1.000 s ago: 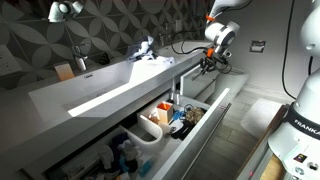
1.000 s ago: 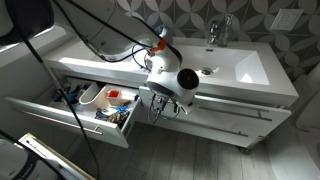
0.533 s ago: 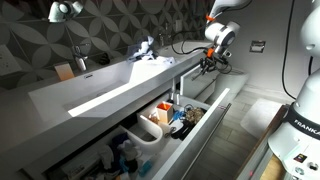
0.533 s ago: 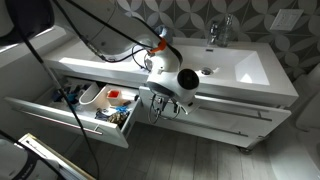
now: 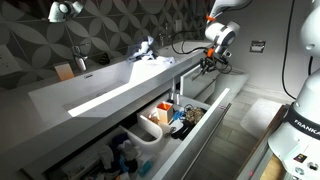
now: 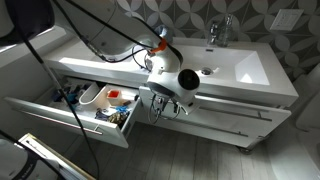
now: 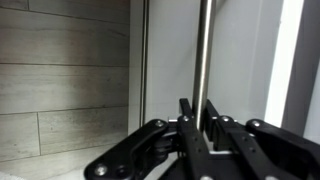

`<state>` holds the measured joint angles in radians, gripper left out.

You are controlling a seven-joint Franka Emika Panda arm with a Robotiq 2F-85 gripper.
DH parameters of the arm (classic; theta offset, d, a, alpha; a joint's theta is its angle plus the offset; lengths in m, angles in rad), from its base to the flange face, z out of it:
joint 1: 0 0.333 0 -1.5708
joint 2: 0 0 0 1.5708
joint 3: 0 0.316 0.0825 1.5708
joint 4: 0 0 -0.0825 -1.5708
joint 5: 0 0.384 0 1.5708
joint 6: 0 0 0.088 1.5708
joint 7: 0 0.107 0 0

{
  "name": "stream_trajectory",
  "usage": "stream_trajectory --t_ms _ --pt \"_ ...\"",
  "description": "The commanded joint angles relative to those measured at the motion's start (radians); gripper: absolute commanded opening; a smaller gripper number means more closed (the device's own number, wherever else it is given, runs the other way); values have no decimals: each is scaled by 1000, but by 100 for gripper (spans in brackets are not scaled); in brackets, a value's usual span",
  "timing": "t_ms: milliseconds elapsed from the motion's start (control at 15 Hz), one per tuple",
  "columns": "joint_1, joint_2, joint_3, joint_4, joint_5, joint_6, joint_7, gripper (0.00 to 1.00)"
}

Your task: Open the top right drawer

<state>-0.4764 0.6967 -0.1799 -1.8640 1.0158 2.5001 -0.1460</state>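
My gripper (image 7: 197, 112) is shut on a thin vertical metal bar (image 7: 203, 50) that runs along a light-grey flat front (image 7: 240, 60) in the wrist view. In both exterior views the gripper (image 6: 165, 108) (image 5: 207, 63) sits at the vanity front just below the countertop, at the inner end of the top right drawer (image 6: 240, 103). That drawer front lies flush with the vanity, and no interior shows. In an exterior view the drawer front is only partly hidden behind the arm.
The deeper left drawer (image 6: 60, 112) (image 5: 205, 115) stands pulled out, with a white bin (image 6: 93, 96) and bottles inside. A white basin and tap (image 6: 215, 35) are on top. Cables hang over the counter. Grey wood-look floor (image 7: 60, 70) lies below.
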Motion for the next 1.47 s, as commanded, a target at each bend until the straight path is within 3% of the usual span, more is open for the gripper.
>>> stream_trajectory --t_ms 0,800,867,933,1067,1400 --pt "-6 46 -25 -80 -52 -40 -30 4" --pt "-3 53 -39 -70 -63 -50 -26 4" --pt "-4 53 -38 -70 -63 -52 -28 42" --pt "0 53 -41 -71 -66 -44 -27 43" --pt "1 56 -46 -75 -70 -39 -26 54" --pt "1 69 -60 -85 -79 -29 -27 88"
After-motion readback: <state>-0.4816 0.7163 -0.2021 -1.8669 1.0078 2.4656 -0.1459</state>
